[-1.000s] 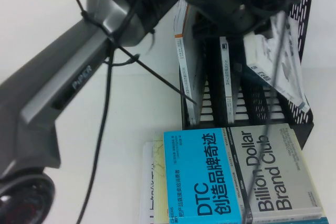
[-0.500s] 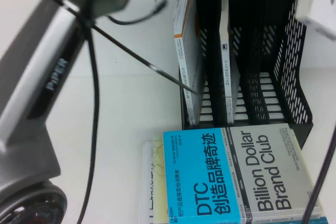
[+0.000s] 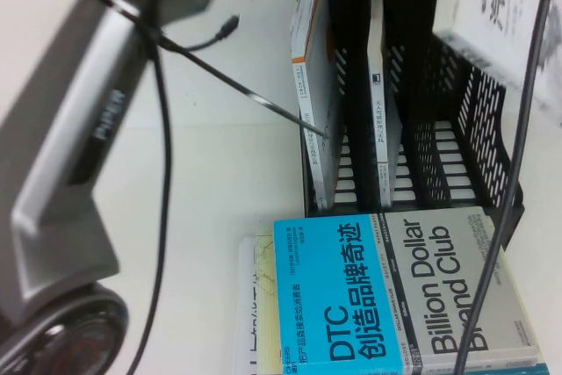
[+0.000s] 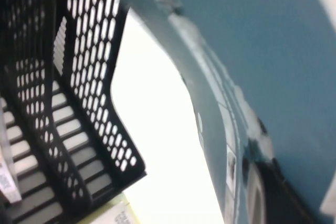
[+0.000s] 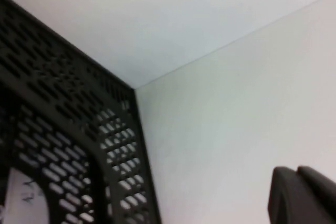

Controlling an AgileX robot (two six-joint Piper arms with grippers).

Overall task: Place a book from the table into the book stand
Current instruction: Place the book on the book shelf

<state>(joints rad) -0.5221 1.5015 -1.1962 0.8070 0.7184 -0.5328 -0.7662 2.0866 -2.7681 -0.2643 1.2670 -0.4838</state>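
I see the book (image 3: pixel 505 15) up in the air at about 2 o'clock in the high view, tilted. Its grey-white front with bold black lettering faces the camera above the right-hand wall of the book stand (image 3: pixel 500 191). It is not yet down in any slot.

From the left wrist camera, the book's dark teal back cover (image 4: pixel 273 51) sits very close. The left hand (image 4: pixel 273 187) shows only as a dark piece pressed against that cover, so I read it as pinching the book. The stand's perforated side and slatted base (image 4: pixel 100 77) lie beyond it, with the white desk (image 4: pixel 152 129) between. In the high view that hand is out of sight past 12 o'clock. Only the grey left arm (image 3: pixel 79 147) shows, slanting up from 8 o'clock.

The stand itself is at roughly 1 o'clock on the desk (image 3: pixel 219 173). A slim book with an orange band on its white spine (image 3: pixel 312 103) is upright in its left slot and a slim white book (image 3: pixel 379 85) in its middle slot. The right slot holds nothing.

At 6 o'clock from the stand, just beside its front edge, the cyan-and-grey book (image 3: pixel 395 296) lies flat on top of a pale book (image 3: pixel 255 305). A black cable (image 3: pixel 518 173) hangs across the right side.

The right hand (image 5: pixel 302 198) is only a dark edge in its own camera, near an outer corner of the stand (image 5: pixel 63 87). It is pressed together, with nothing in it.
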